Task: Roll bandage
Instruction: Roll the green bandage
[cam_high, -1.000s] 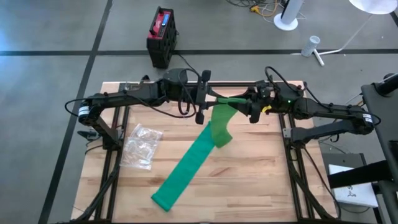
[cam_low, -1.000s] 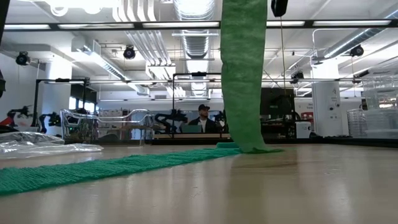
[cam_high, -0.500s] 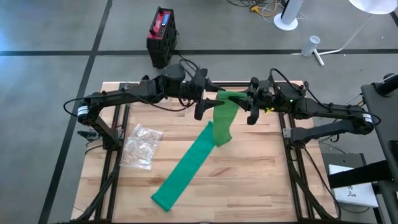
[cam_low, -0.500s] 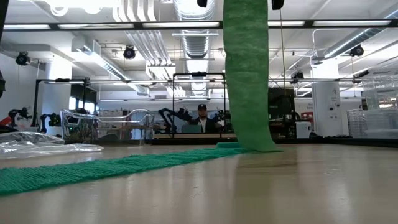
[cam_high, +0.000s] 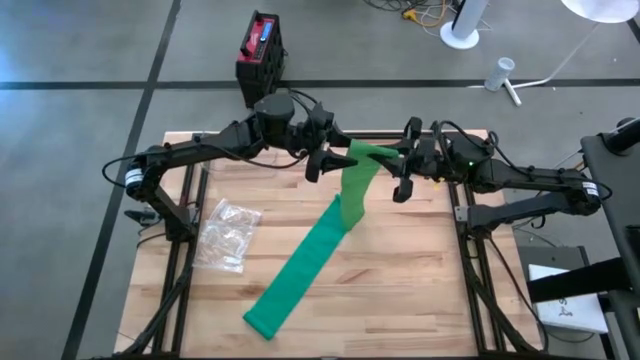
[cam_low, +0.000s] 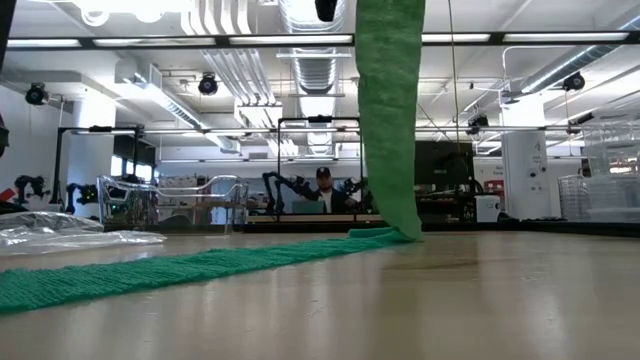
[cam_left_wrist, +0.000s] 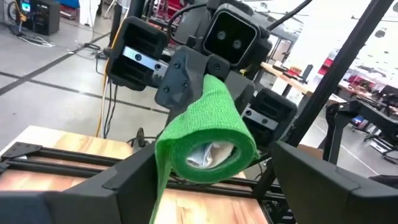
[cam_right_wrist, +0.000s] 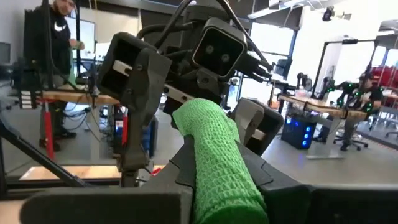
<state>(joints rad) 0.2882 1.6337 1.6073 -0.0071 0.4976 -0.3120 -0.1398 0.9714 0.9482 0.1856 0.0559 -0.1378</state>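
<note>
Above wooden table (cam_high: 420, 290), green bandage (cam_high: 345, 198) hangs half-rolled, tail trailing flat.

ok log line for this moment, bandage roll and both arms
task: roll bandage | green bandage roll: held above table, tail trailing on wood | right gripper: shut on roll | left gripper: jaws open beside roll

Green bandage (cam_high: 345, 195): partly wound roll held aloft near the tabletop's far edge, loose tail hanging down, then lying flat diagonally toward the near-left, end square.
</note>
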